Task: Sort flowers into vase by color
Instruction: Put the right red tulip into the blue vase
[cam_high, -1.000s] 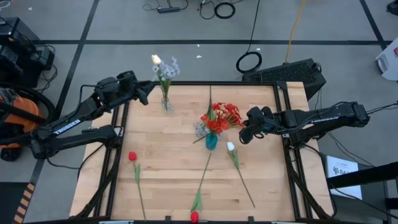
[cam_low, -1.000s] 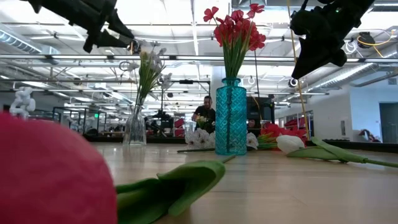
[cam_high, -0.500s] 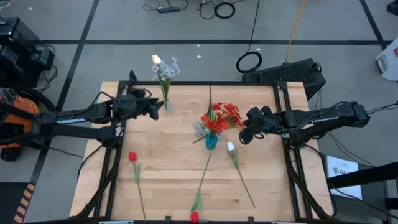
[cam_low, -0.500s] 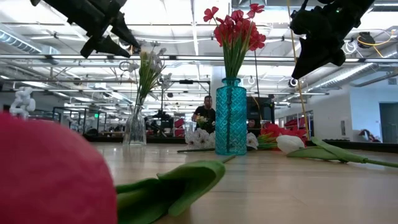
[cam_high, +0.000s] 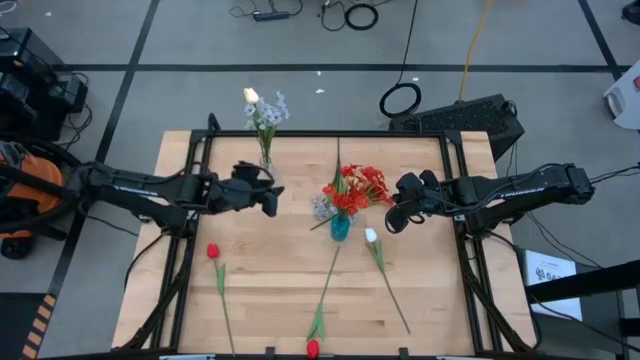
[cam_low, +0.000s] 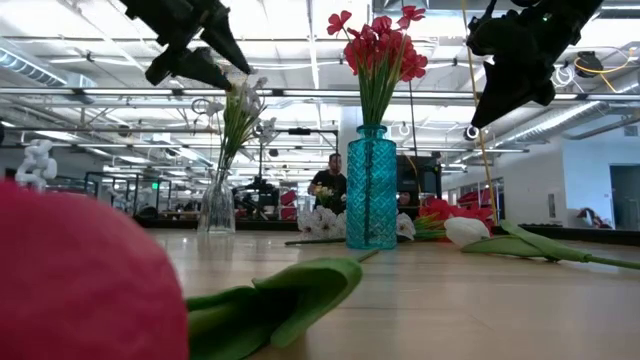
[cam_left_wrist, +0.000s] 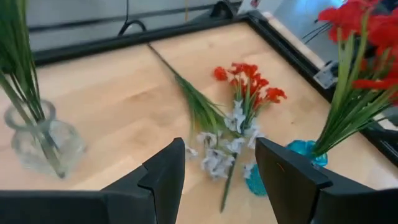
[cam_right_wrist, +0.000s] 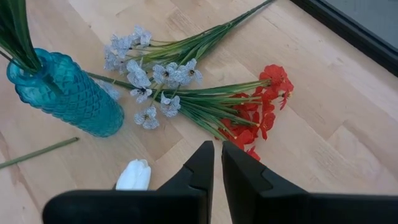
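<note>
Your left gripper (cam_left_wrist: 221, 171) has fingers partly open, nothing betw. them. Beyond it a red spray (cam_left_wrist: 249, 84) and pale bluish sprig (cam_left_wrist: 221, 149) lie on the wood table (cam_left_wrist: 112, 93). Clear glass vase (cam_left_wrist: 40, 140) w/ green stems to one side; teal vase (cam_left_wrist: 292, 158) holds red blooms (cam_left_wrist: 364, 37) opposite.

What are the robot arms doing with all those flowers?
They're sorting fake flowers into vases by color. The blue vase holds red flowers, and the clear vase holds pale ones. The left claw is open and empty above the table, facing the sprigs lying by the blue vase. The right claw waits shut. More flowers lie loose on the table.
</note>
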